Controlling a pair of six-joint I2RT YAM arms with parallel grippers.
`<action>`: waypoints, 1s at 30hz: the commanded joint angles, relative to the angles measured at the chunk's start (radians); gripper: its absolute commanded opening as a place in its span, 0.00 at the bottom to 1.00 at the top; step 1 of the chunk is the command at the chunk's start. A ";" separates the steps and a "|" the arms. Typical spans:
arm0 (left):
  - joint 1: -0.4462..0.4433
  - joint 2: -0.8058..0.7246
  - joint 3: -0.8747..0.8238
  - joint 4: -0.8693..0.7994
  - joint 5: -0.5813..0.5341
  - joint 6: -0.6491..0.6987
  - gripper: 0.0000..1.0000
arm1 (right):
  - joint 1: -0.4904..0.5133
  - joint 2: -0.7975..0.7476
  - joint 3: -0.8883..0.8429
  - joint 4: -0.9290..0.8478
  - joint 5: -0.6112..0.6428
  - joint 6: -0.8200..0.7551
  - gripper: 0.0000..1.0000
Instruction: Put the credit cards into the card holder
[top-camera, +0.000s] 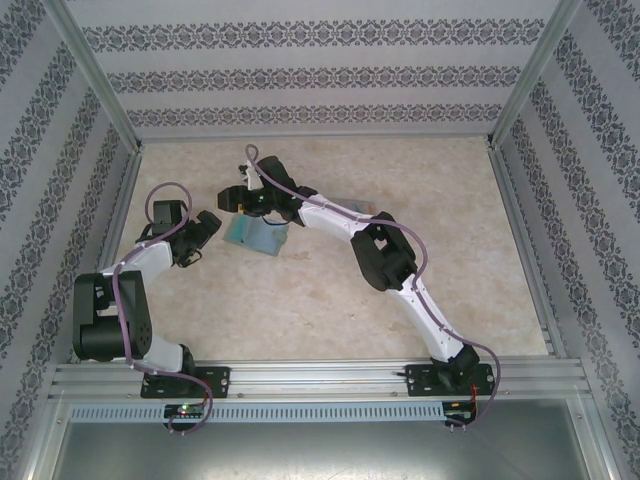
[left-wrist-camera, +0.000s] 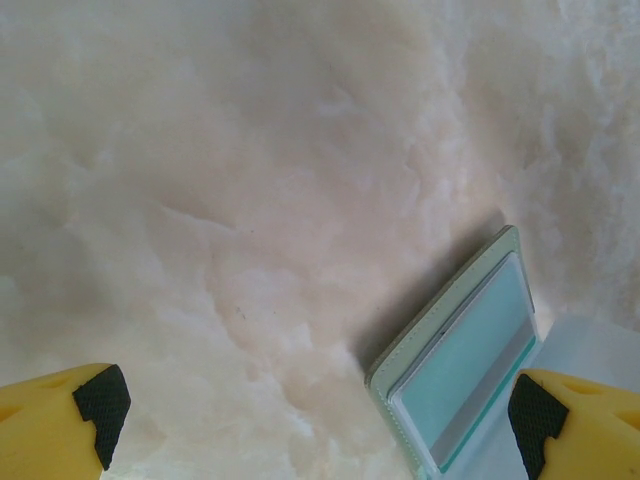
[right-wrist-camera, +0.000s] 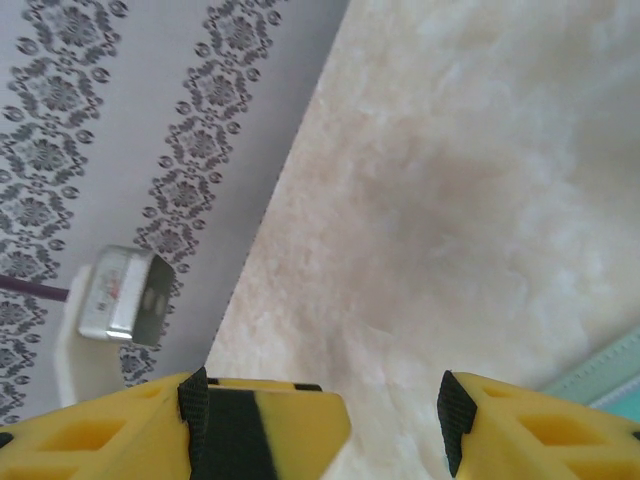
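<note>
The left gripper (left-wrist-camera: 315, 410) hovers wide open and empty above the desk (left-wrist-camera: 250, 200), just beside the card holder (left-wrist-camera: 425, 325), which lies flat with a teal card (left-wrist-camera: 470, 345) showing in it. The right gripper (right-wrist-camera: 325, 425) stands partly open near the holder's edge, apparently holding nothing.

The worktop (top-camera: 300, 310) is pale cream with a cloudy, marbled pattern. Three walls (top-camera: 310, 75) close it in at the back and on both sides, papered light grey with dark bands of floral ornament. Slim metal posts (top-camera: 92, 72) run up the two back corners. Along the near edge lies a broad ribbed aluminium rail (top-camera: 320, 378), with a white slotted strip (top-camera: 320, 411) just in front of it.
</note>
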 joint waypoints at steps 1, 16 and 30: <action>0.019 -0.020 0.020 -0.032 0.006 0.018 0.99 | 0.007 0.032 0.037 0.027 -0.021 0.018 0.65; -0.001 0.081 0.063 0.029 0.164 0.075 0.99 | -0.043 -0.196 -0.133 0.081 -0.016 -0.025 0.65; -0.167 0.366 0.365 -0.238 -0.138 0.236 1.00 | -0.176 -0.744 -0.799 0.096 0.237 -0.250 0.65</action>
